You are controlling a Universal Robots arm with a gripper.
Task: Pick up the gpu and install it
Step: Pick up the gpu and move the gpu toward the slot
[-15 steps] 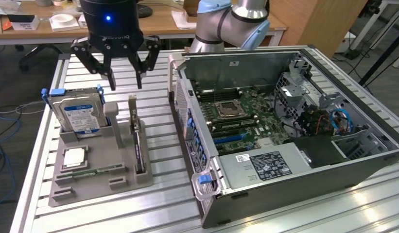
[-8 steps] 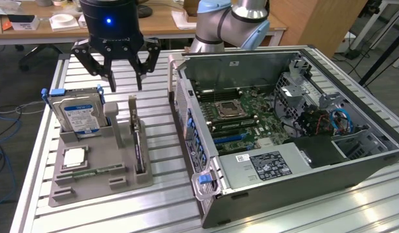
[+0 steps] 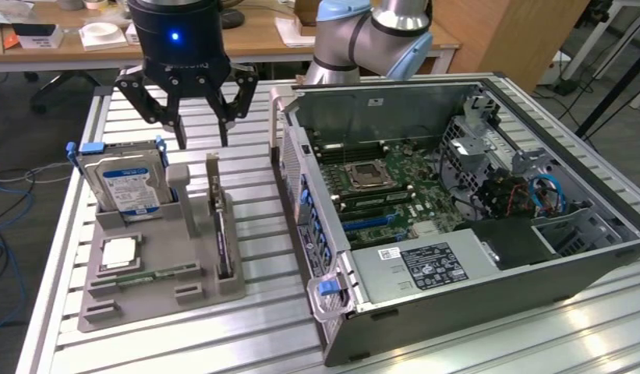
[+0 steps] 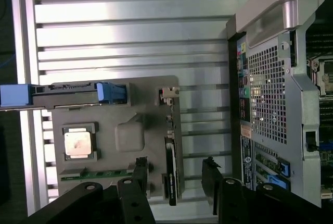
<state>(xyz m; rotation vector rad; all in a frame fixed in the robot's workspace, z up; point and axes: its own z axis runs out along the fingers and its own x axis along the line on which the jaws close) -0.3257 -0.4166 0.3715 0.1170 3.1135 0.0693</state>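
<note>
From the exterior view's left, the hard drive (image 3: 127,185) stands on edge at the far left corner of the grey holder (image 3: 143,308), which sits on the slatted worktop (image 3: 278,331). A bare processor (image 3: 119,253) lies flat and a green memory stick (image 3: 153,274) stands on its long edge nearer the holder's front edge. Next across, a grey post (image 3: 182,187) rises just beside the drive. Along the holder's right edge the gpu (image 3: 222,230) stands on its long edge in a slot, untouched, with its silver bracket toward the far edge. The gripper (image 3: 200,131) hangs above the holder's far edge, clear of everything, with its fingers spread wide and holding nothing. From the wrist, the gripper (image 4: 176,185) straddles the line of the gpu (image 4: 171,174), whose thin top edge runs roughly between the dark fingers (image 4: 139,182).

What I'd worry about is how little that edge offers. With a small drift sideways, a finger could land on top of the card rather than beside it, or catch the post on the drive's side. If it pinches too near one end, I'd expect the card to swing. If the card binds in its slot, I'd guess the whole holder lifts off the worktop with it.

Further right, the open computer case (image 3: 403,101) stands near the holder's right edge. That leaves the outer finger little room before it meets the metal wall.
</note>
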